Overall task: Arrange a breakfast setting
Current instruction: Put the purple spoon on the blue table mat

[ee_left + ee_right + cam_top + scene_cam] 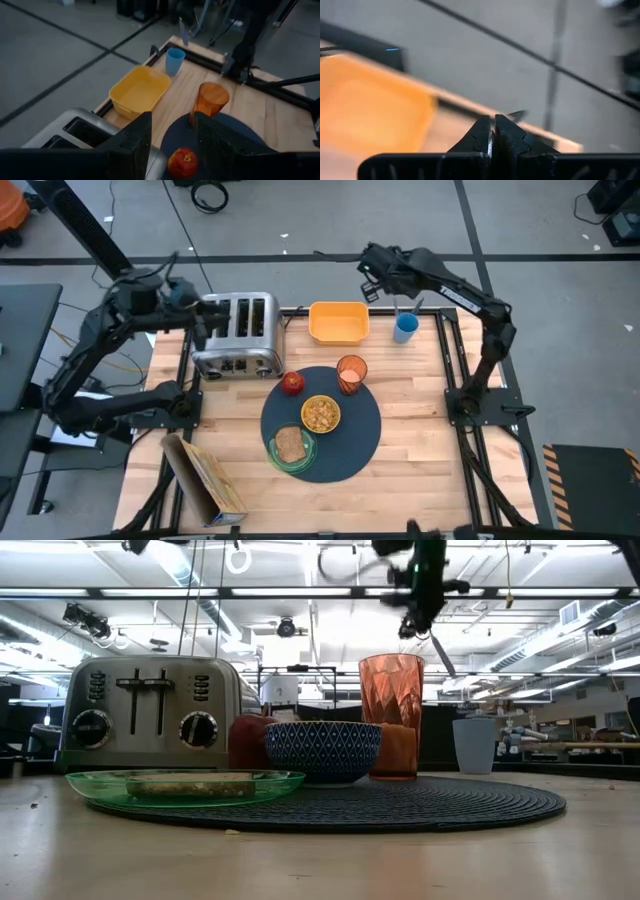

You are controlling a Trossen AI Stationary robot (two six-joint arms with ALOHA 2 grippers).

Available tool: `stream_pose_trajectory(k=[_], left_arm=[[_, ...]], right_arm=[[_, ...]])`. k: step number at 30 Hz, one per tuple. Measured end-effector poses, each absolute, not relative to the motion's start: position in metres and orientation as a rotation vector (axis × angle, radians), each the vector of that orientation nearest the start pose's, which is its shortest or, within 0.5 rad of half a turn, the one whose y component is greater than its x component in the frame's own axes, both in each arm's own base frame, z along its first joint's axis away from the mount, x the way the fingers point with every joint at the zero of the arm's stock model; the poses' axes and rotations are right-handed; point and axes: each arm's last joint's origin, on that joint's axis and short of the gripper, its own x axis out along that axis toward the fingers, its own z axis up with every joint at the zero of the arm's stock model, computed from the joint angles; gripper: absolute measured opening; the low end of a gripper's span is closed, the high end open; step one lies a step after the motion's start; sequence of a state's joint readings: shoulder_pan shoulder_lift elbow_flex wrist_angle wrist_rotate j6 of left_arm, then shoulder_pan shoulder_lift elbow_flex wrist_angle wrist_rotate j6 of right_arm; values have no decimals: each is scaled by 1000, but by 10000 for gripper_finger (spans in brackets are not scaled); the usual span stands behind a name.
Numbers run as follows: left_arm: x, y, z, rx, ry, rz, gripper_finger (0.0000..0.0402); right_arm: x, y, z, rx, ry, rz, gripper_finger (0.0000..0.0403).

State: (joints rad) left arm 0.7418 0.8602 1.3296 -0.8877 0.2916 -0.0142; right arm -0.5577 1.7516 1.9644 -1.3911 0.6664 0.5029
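Ribbed orange cup [391,716] stands on woven round mat [400,805].

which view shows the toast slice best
The high view: the toast slice shows whole from above on the green plate. The low view shows it only edge-on through the plate's rim. Neither wrist view shows it.
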Motion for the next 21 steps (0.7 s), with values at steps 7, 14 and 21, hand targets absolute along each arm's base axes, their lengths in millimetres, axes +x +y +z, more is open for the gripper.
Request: stream_pose_trajectory(k=[7, 14, 21], left_arm=[[74, 52, 439, -183, 256, 324, 151], [61, 34, 443, -172, 199, 155, 151], [54, 24, 442, -213, 195, 48, 151]], right_arm=[[251, -118, 422, 462, 875, -1174, 21], [222, -39, 431, 695, 823, -951, 21], [208, 24, 388, 881, 976, -866, 21]])
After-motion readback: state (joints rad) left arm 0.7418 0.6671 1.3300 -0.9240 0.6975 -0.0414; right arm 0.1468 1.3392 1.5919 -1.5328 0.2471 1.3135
